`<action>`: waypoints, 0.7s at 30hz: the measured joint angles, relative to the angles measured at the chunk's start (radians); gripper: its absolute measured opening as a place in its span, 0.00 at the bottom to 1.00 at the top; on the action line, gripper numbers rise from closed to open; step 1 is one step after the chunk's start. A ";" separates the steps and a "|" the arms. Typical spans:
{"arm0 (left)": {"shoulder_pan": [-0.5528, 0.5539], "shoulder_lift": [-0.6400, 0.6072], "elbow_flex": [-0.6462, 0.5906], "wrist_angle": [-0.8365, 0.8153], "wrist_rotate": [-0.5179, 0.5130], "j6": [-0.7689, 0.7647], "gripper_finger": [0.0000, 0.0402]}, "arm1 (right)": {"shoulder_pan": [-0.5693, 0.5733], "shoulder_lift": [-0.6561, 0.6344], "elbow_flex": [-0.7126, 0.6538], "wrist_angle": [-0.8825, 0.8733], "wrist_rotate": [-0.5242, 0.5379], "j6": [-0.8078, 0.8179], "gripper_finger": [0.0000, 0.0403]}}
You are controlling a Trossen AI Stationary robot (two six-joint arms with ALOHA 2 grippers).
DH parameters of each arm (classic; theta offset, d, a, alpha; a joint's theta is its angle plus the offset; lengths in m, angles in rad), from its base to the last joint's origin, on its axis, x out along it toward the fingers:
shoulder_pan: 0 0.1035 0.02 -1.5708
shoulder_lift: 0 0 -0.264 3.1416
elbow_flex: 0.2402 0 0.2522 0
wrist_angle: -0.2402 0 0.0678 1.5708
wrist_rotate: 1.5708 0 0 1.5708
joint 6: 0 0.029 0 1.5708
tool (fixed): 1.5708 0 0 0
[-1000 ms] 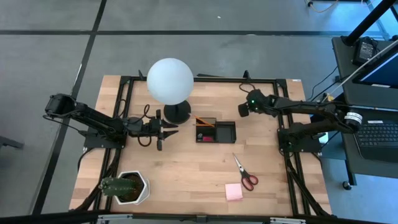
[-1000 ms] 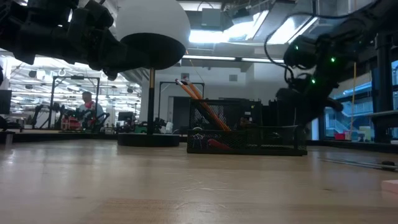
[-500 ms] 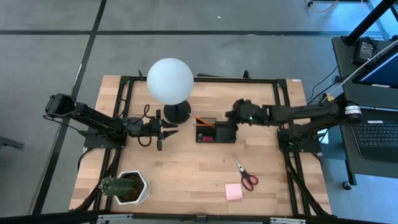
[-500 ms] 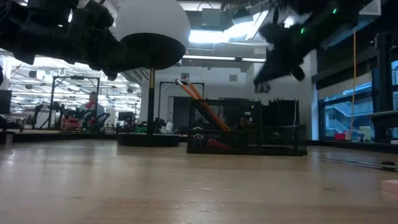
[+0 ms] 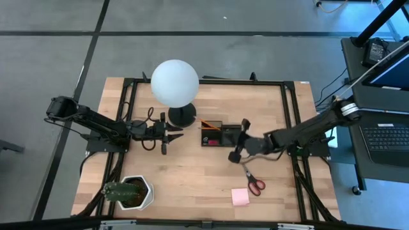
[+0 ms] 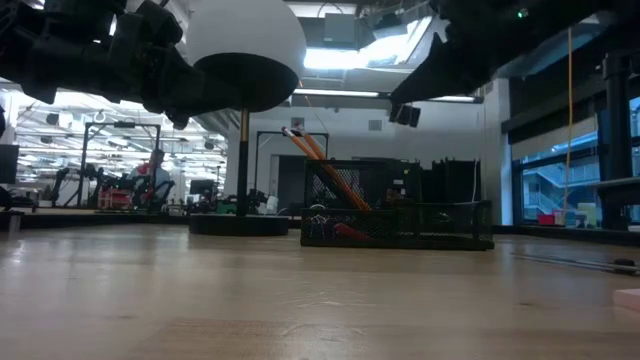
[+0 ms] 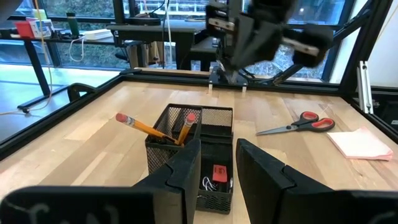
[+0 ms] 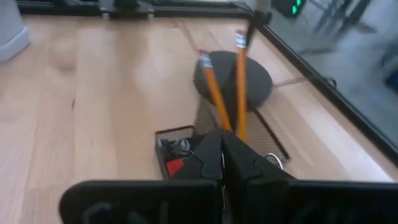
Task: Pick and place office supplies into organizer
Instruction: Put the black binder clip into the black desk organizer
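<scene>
The organizer (image 5: 222,135) is a black mesh tray near the table's middle. Orange pencils (image 8: 217,93) lean in its taller cup, and a red block (image 7: 218,171) and binder clips (image 7: 208,183) lie in its low compartment. Red-handled scissors (image 5: 252,177) and a pink sticky-note pad (image 5: 240,197) lie flat on the table nearer the near edge. My right gripper (image 5: 238,139) hovers shut at the organizer's right end, above the table (image 6: 405,113), pointing left along the tray (image 8: 221,146). My left gripper (image 5: 167,134) waits open left of the organizer (image 7: 217,168).
A white globe lamp (image 5: 174,83) stands on its round black base just beyond the organizer's left end. A green plant in a white pot (image 5: 130,193) sits at the near left corner. Bare wood lies between the organizer and the near edge.
My right gripper has swung from the far right of the organizer toward the near edge and the left, turning to point along the tray. It now hangs at the organizer's right end.
</scene>
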 joint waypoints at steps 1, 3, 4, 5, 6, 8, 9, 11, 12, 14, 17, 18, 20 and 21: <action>0.000 0.000 0.000 0.000 0.000 0.000 0.24 | 0.011 0.023 0.000 0.033 0.008 -0.023 0.00; 0.000 0.000 0.000 0.000 0.000 0.000 0.24 | 0.024 0.068 0.000 0.091 0.013 -0.066 0.00; 0.000 0.000 0.000 0.000 0.000 0.000 0.24 | 0.027 0.092 0.000 0.124 0.012 -0.088 0.00; 0.000 0.000 0.000 0.000 0.000 0.000 0.24 | 0.028 0.113 0.000 0.148 0.012 -0.110 0.00; 0.000 0.000 0.000 0.000 0.000 0.000 0.24 | 0.027 0.132 0.000 0.164 0.013 -0.128 0.00; 0.000 0.000 0.000 0.000 0.000 0.000 0.24 | 0.026 0.170 0.000 0.210 0.014 -0.150 0.00; 0.000 0.000 0.000 -0.001 0.000 0.000 0.24 | 0.026 0.188 0.000 0.225 0.015 -0.156 0.00; 0.000 0.000 0.000 -0.001 0.000 0.000 0.24 | 0.021 0.220 0.000 0.258 0.015 -0.162 0.00; 0.000 0.000 0.000 -0.002 0.000 0.000 0.24 | 0.019 0.236 0.000 0.271 0.013 -0.168 0.00; 0.000 0.000 0.000 -0.002 0.000 0.000 0.24 | 0.019 0.266 0.000 0.297 0.012 -0.177 0.00; 0.000 0.000 0.000 -0.003 0.000 0.000 0.24 | 0.018 0.311 0.000 0.352 0.013 -0.186 0.00; 0.000 0.000 0.000 -0.003 0.000 0.000 0.24 | 0.018 0.328 0.000 0.366 0.013 -0.201 0.00; 0.000 0.000 0.000 -0.003 0.000 0.000 0.24 | 0.018 0.358 0.000 0.398 0.012 -0.230 0.00; 0.000 0.000 0.000 -0.003 0.000 0.000 0.24 | 0.018 0.373 0.000 0.420 0.012 -0.242 0.00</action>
